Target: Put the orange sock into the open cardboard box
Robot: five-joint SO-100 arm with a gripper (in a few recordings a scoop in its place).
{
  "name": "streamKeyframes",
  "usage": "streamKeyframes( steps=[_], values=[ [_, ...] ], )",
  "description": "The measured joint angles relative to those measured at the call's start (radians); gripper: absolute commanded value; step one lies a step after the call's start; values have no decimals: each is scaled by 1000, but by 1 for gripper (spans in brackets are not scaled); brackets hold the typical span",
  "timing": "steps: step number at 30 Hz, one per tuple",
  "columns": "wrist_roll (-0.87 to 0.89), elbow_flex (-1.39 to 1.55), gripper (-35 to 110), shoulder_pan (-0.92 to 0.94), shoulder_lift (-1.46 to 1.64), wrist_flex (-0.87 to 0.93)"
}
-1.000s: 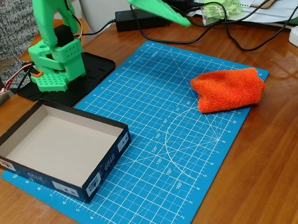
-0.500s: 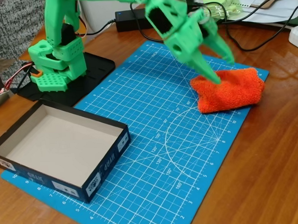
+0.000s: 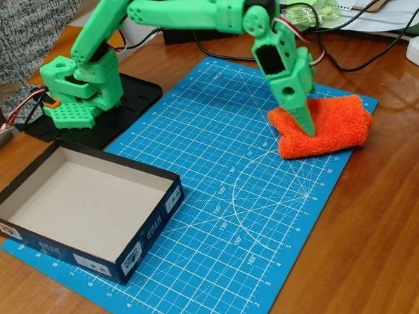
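Orange sock (image 3: 324, 126) under down-pointed jaws

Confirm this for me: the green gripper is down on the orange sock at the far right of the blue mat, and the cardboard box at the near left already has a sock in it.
Not quite: the open cardboard box is empty, as the fixed view shows. The rest holds: the gripper is down on the orange sock at the blue mat's far right.
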Motion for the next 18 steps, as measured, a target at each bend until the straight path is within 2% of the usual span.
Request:
streamKeyframes(
  steps=[4, 7, 8, 9, 10, 18],
  values=[
    [-71, -34, 52, 32, -52, 6],
    [-87, -49, 46, 43, -101, -38],
    [-87, -49, 31, 43, -104, -40],
    [-86, -51, 6, 43, -112, -43],
    [-81, -57, 0, 41, -118, -57],
    [83, -55, -1, 28, -137, -153]
  ],
)
